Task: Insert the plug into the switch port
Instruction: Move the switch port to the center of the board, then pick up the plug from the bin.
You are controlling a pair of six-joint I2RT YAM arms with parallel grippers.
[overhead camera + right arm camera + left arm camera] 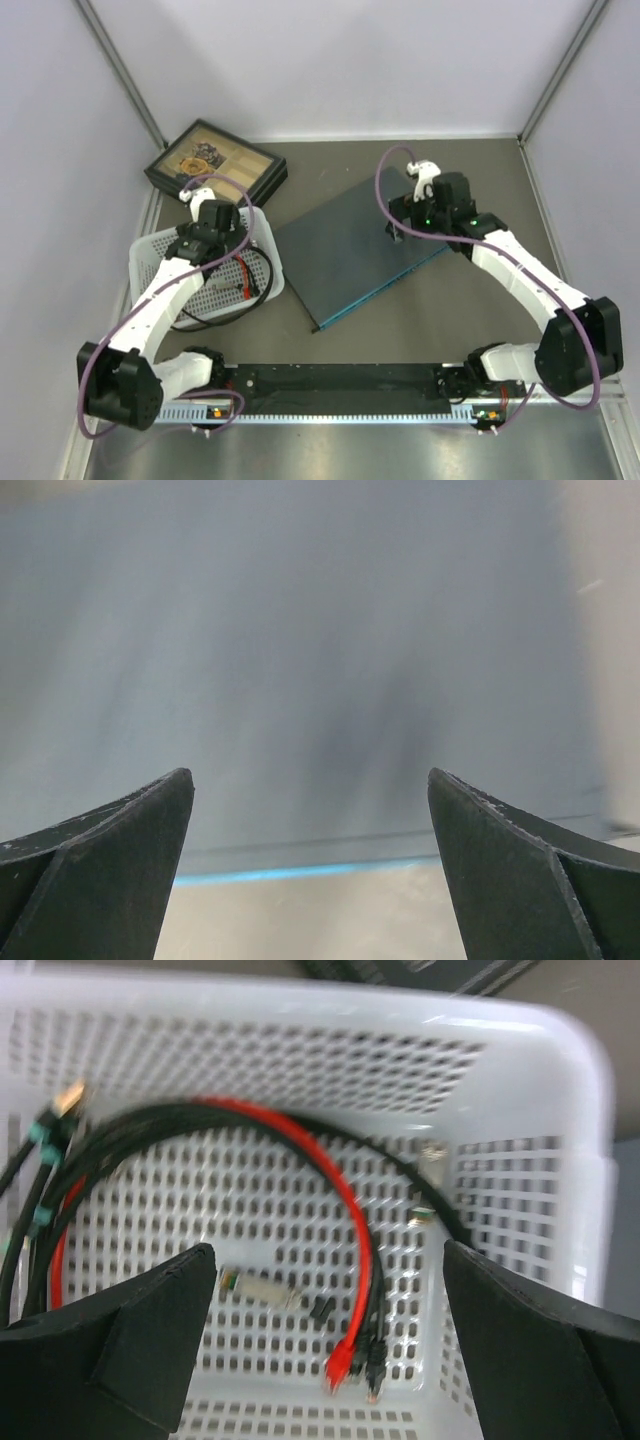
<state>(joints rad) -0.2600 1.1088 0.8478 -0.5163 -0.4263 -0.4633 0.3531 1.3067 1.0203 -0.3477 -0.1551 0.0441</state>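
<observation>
Item one, hazards: I am reading the white basket [300, 1010] as the trouble spot. The red cable [345, 1195] and the black cables [150, 1130] are lying looped together in it, so a grab at the red plug [340, 1368] could be catching a neighbouring black end, or lifting the whole tangle by a loop. Which end is the task's plug I am only judging. The switch [355, 250] is lying flat and skewed on the tabletop [420, 320], with nothing visibly bracing it, so an insertion push could be sliding it. Its teal edge [300, 870] is blurred, and I am not making out any sockets there. Item two, poses: the left arm is reaching forward over the basket, with the left tool [328, 1250] hovering above the cables, fingers spread wide and gripping nothing. The right arm is bending inward over the switch's far corner, with the right tool [308, 775] pointing down at the lid, equally wide and empty. Item three: a black tray box [215, 160] is sitting beyond the basket.
</observation>
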